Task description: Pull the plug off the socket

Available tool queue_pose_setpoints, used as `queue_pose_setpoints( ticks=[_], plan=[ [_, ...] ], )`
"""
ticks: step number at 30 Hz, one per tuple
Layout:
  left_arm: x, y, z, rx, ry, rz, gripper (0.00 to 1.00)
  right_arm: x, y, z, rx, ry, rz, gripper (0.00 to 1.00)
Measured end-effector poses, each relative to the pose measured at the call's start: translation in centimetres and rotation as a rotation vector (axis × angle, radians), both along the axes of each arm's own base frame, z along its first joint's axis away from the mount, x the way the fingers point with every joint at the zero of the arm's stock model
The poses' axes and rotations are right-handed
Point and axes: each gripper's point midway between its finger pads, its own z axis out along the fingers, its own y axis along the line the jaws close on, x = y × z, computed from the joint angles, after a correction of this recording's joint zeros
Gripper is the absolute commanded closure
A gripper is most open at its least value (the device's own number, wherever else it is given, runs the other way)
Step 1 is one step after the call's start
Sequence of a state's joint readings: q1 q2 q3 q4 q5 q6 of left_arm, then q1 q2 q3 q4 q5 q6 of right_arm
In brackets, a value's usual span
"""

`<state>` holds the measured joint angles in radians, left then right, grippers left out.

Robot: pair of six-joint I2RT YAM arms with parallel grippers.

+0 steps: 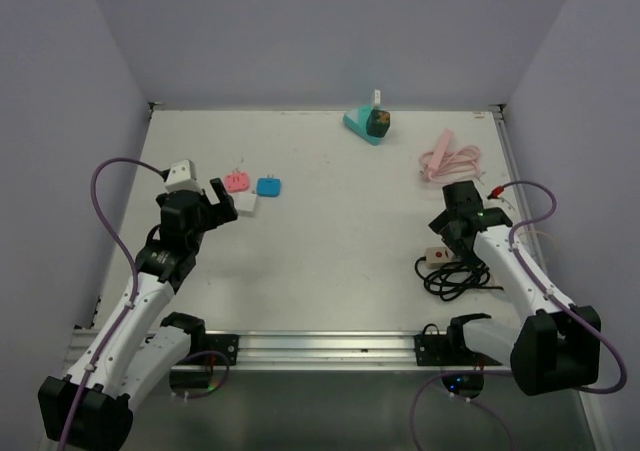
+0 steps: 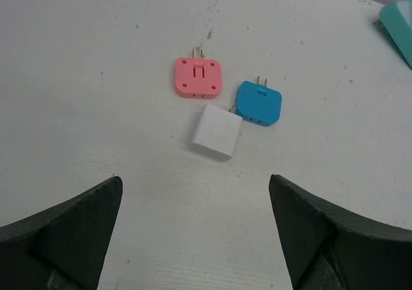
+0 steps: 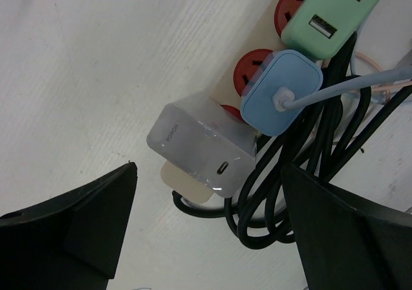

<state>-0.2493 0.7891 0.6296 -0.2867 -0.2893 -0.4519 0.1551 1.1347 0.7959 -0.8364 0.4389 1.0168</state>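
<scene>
Right gripper [image 3: 207,181] spread apart, white charger [image 3: 199,142] seated in power strip [image 3: 252,65] just ahead between its fingers: light, rigid, glossy shell, likely slippery, so grab the flat sides; strip probably lifts too.

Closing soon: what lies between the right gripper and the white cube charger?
Right wrist view: bare white table from one finger to the white cube charger; coiled black cables before the other.

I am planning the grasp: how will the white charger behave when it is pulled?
The charger looks glossy and smooth, so it may slip between the fingers. It seems a rigid block, unlikely to bend. The strip under it seems loose on the table, so it would probably lift too.
</scene>
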Motion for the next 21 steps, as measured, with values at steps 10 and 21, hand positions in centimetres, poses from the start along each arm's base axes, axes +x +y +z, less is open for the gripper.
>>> queue_pose_setpoints(
  ticks=[10, 21],
  plan=[
    [0.1, -0.2, -0.3, -0.001, 0.013, -0.009, 0.00, 0.8, -0.6, -1.8, -0.025, 0.026, -0.092, 0.07],
    [0.1, -0.4, -0.6, -0.004, 0.024, -0.019, 0.00, 1.1, -2.3, -1.9, -0.054, -0.005, -0.220, 0.14]
  ],
)
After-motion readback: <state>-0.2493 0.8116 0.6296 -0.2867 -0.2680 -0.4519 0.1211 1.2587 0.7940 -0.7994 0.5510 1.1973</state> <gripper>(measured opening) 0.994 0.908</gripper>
